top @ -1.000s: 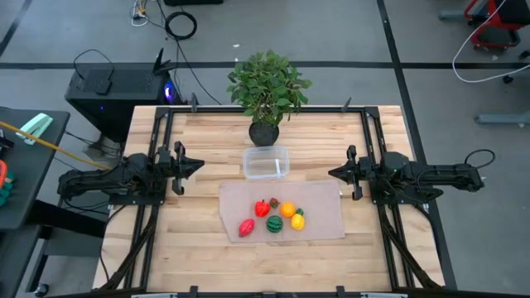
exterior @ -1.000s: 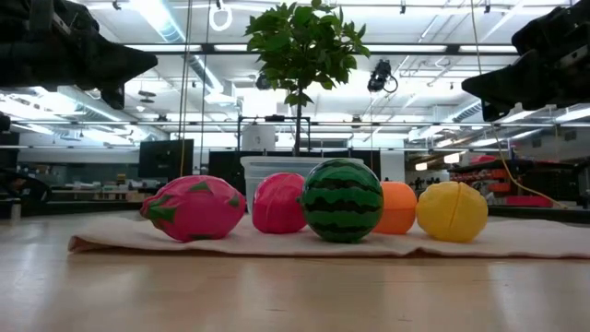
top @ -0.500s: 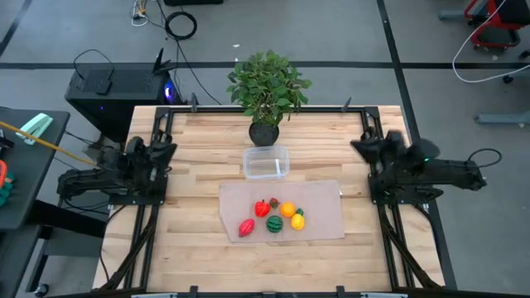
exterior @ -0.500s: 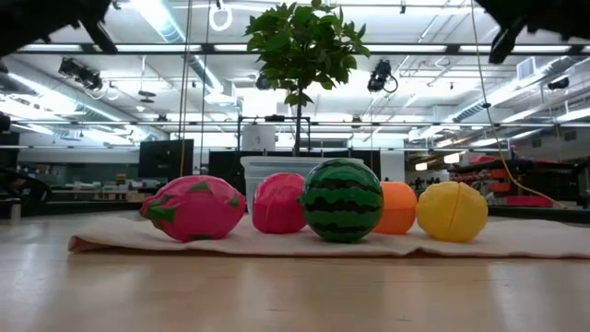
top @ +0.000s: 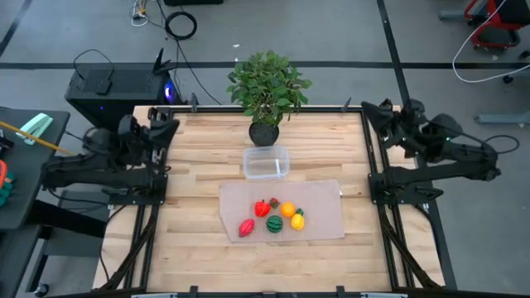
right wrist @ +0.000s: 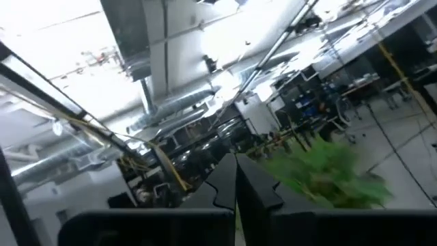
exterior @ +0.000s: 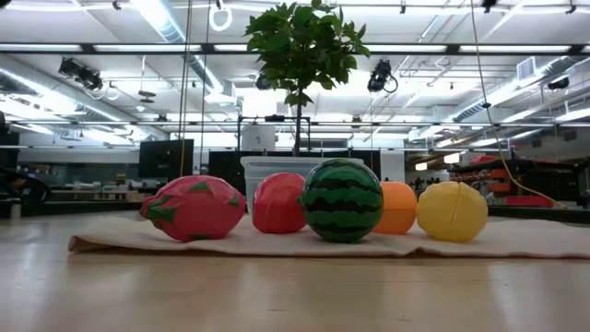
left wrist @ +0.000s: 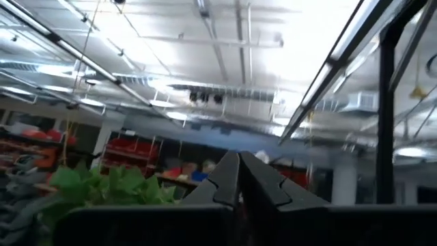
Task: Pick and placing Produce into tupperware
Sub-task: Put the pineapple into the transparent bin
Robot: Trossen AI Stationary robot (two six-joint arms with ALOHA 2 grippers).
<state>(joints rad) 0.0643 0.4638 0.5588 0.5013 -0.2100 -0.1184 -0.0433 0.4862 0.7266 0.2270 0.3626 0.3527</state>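
The produce lies in a cluster on a pale cloth mat (top: 319, 199): a pink-red dragon fruit (top: 246, 227) (exterior: 194, 208), a red piece (top: 262, 208) (exterior: 277, 203), a dark green watermelon (top: 274, 223) (exterior: 342, 200), an orange one (top: 287, 209) (exterior: 398, 207) and a yellow one (top: 297, 220) (exterior: 451, 211). The clear tupperware (top: 265, 162) (exterior: 267, 166) stands on the table just beyond the mat. My left gripper (top: 166, 124) (left wrist: 239, 179) is raised near the far left corner, shut and holding nothing. My right gripper (top: 370, 108) (right wrist: 236, 181) is raised near the far right corner, also shut and holding nothing.
A leafy potted plant (top: 267, 87) stands at the middle of the far edge, right behind the tupperware. Dark rails (top: 157, 157) run along the table's left and right sides. Bare wood (top: 207, 265) lies on the near side of the mat.
Both arms have risen from beside the mat and swung back toward the far corners, tipping their wrists upward. They have left the low view. The produce, the mat and the tupperware have stayed where they were.
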